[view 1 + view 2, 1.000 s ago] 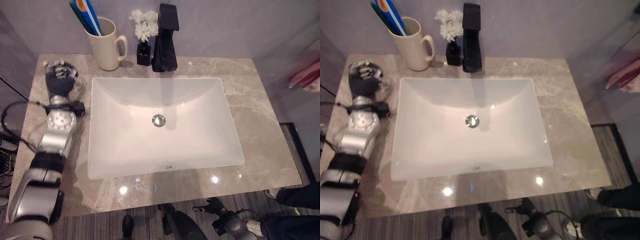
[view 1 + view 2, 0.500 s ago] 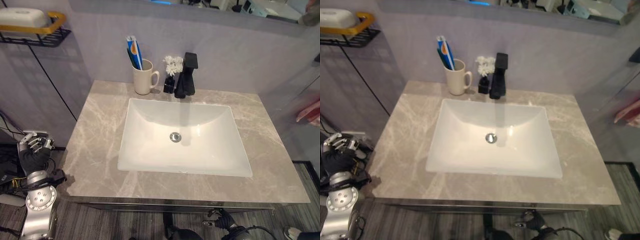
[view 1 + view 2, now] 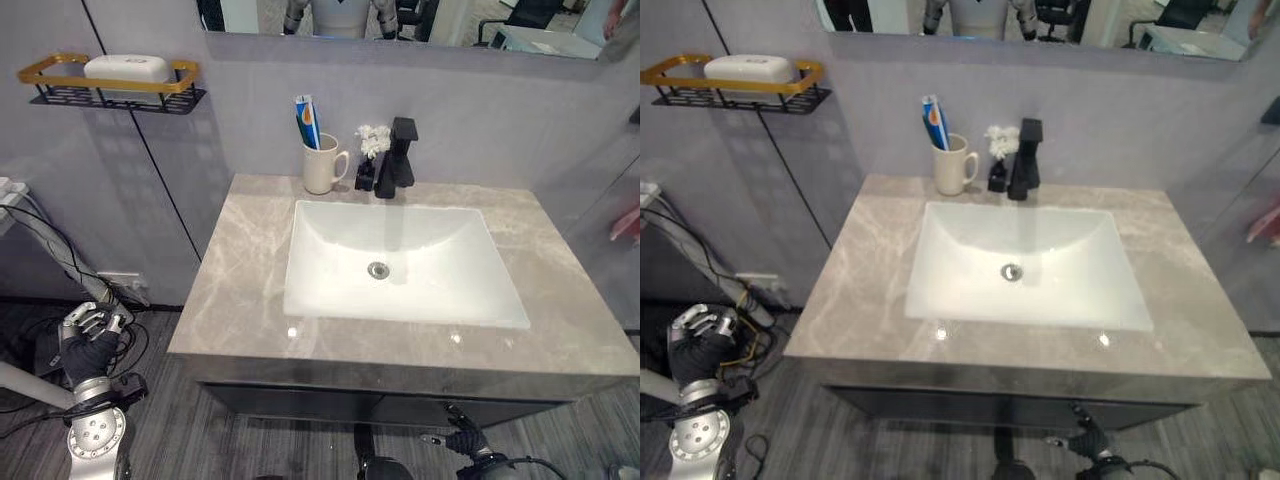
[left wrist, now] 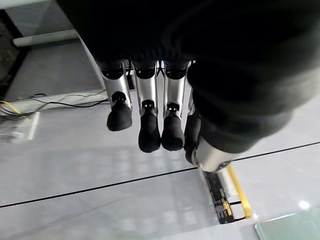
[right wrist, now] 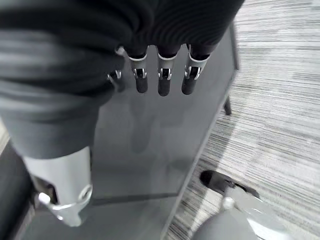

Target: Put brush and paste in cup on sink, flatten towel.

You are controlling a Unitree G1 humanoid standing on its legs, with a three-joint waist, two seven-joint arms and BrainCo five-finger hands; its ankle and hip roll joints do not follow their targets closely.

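A cream cup [image 3: 321,168] stands at the back left of the grey marble counter [image 3: 240,280], next to the white sink [image 3: 400,265]. A blue and white paste tube [image 3: 309,113] stands upright in the cup, with a darker brush handle [image 3: 302,128] beside it. My left hand [image 3: 88,348] is held out at the left, at about the counter's level and off to its side. Its fingers [image 4: 150,125] are relaxed and hold nothing. My right hand [image 5: 160,75] hangs by the dark cabinet's side over the floor, fingers straight and empty. A pink cloth [image 3: 631,222] shows at the right edge.
A black tap [image 3: 398,160] and a small black vase of white flowers [image 3: 370,150] stand behind the sink. On the wall at the left hangs a gold-rimmed rack [image 3: 110,88] with a white soap. Cables and a white pipe [image 3: 40,240] lie left of the cabinet.
The camera has pulled back and up, so the whole sink unit now shows. My left hand has left the counter's left side and moved out beside it.
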